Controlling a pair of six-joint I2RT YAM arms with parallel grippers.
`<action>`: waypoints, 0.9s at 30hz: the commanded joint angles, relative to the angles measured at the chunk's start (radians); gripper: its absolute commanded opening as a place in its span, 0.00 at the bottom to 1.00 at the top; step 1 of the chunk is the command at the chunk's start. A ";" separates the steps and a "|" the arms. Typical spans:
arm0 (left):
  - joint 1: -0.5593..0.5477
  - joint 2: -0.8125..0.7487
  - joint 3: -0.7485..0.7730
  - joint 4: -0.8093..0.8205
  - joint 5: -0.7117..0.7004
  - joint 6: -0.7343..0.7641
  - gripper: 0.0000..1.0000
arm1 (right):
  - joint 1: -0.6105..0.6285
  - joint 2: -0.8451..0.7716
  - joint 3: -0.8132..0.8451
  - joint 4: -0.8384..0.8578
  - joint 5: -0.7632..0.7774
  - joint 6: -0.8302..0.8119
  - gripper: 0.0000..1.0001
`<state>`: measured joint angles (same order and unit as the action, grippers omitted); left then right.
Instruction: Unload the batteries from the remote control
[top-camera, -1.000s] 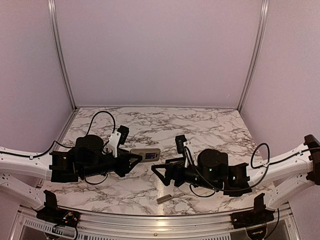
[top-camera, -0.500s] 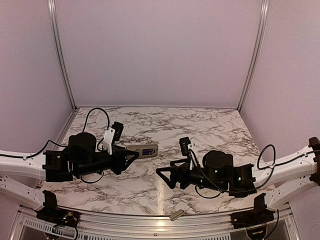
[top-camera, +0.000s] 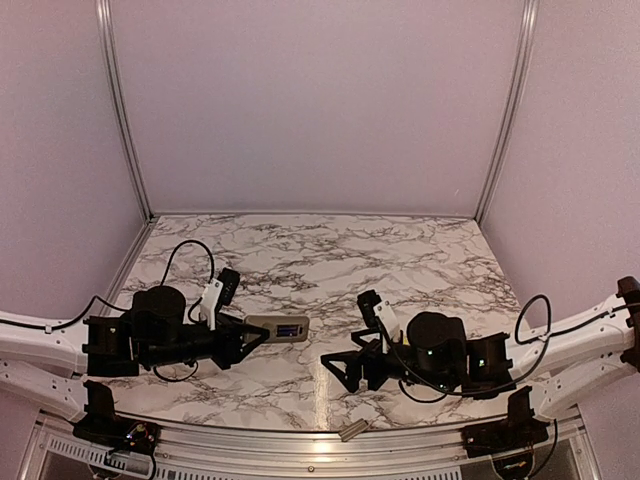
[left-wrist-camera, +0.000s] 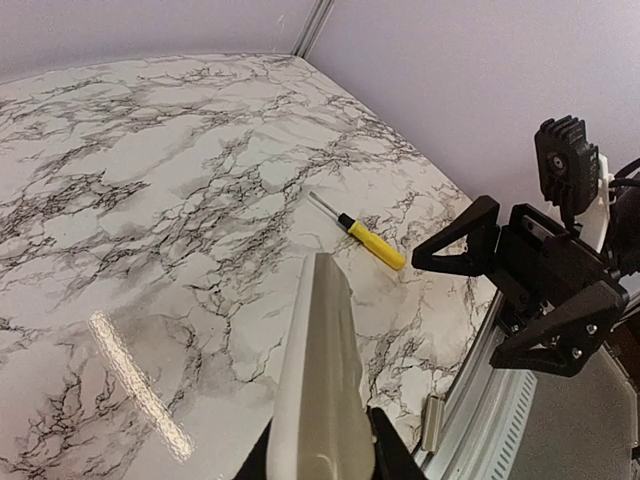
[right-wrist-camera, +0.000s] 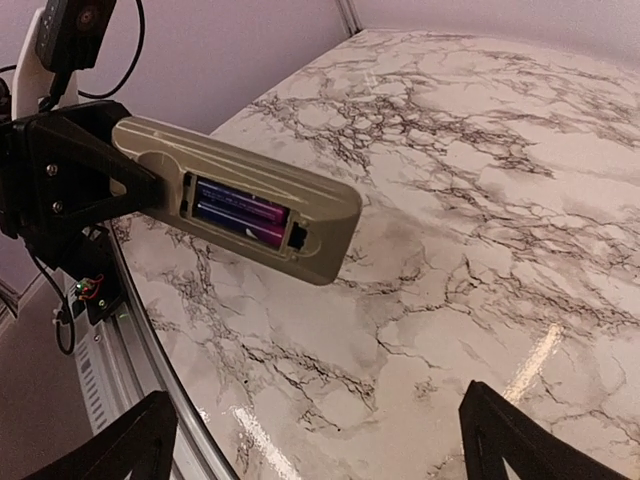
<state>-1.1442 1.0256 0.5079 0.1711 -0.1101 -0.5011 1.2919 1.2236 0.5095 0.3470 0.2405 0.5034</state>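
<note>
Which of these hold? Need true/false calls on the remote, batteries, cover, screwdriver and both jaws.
1. The left jaws hold the remote above the table. True.
2. The remote's battery bay is empty. False: two batteries sit in it.
3. The right jaws are shut on a battery. False: they are open and hold nothing.
4. The screwdriver lies on the table. True.
5. The cover is fitted on the remote. False: it lies loose by the table's near edge.
</note>
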 joint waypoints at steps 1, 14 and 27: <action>0.006 -0.031 -0.053 0.075 0.031 -0.044 0.00 | 0.006 -0.013 -0.014 -0.051 0.067 -0.026 0.97; 0.006 0.045 -0.175 0.317 0.145 -0.144 0.00 | 0.006 0.028 -0.017 -0.155 0.305 0.057 0.99; 0.006 0.413 -0.108 0.568 0.245 -0.229 0.00 | 0.006 -0.024 -0.063 -0.233 0.380 0.157 0.99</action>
<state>-1.1442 1.3720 0.3595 0.6064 0.0906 -0.6971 1.2922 1.2354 0.4728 0.1665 0.5785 0.6109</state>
